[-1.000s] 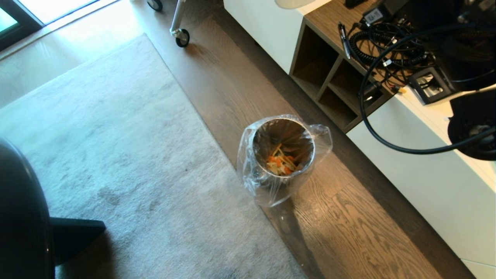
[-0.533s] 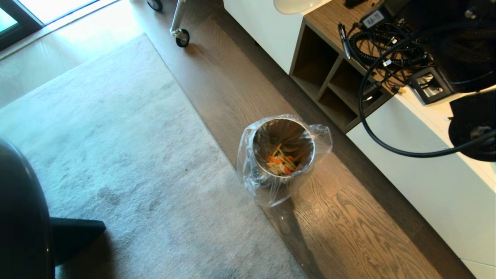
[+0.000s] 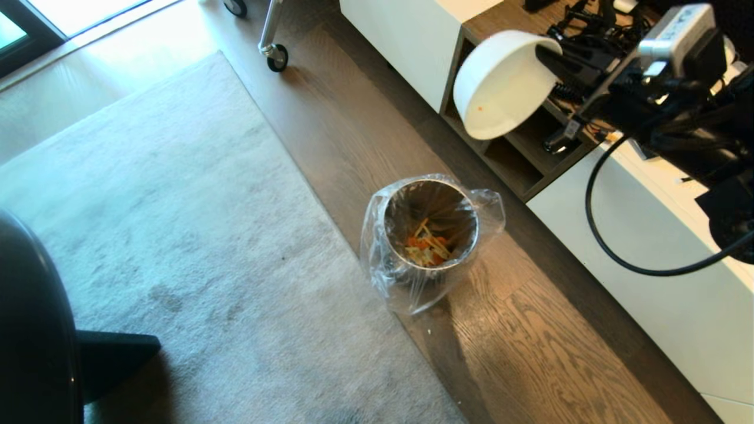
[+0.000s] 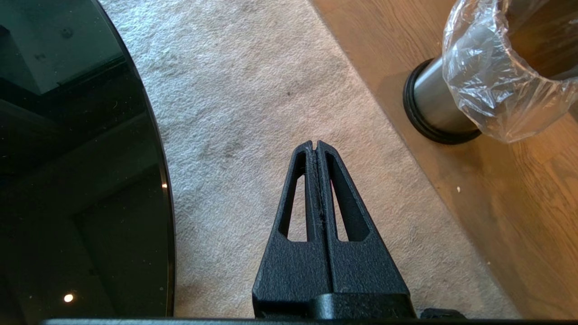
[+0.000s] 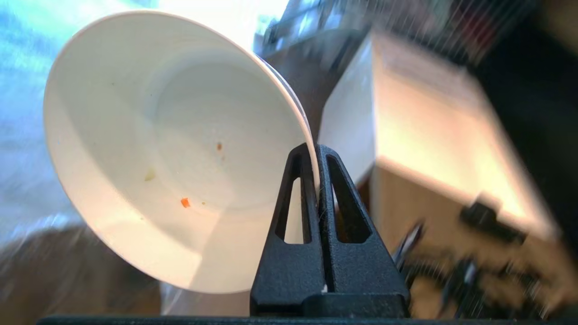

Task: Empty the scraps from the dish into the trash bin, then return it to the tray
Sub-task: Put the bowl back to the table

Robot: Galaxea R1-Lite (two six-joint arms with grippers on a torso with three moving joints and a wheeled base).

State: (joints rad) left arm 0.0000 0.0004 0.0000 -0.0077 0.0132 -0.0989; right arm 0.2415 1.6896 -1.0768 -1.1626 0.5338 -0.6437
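Observation:
My right gripper (image 3: 545,54) is shut on the rim of the dish (image 3: 500,88), a deep white bowl held tilted on its side up in the air, beyond and to the right of the trash bin (image 3: 430,235). In the right wrist view the dish (image 5: 171,149) holds only a few tiny crumbs, with its rim pinched in the gripper (image 5: 314,151). The scraps (image 3: 427,247), orange chunks and pale sticks, lie inside the bag-lined steel bin. My left gripper (image 4: 314,145) hangs shut and empty over the carpet, near the bin (image 4: 433,104). The tray is out of view.
A grey carpet (image 3: 177,224) covers the floor left of the bin. A white cabinet with open wooden cubbies (image 3: 500,123) and tangled cables (image 3: 589,35) runs along the right. A dark round tabletop (image 3: 29,330) stands at the near left, a wheeled stand (image 3: 275,56) at the back.
My right arm has swung into the head view from the upper right, bringing the tilted dish down over the cubbies. The bin, the scraps and the left gripper have not moved.

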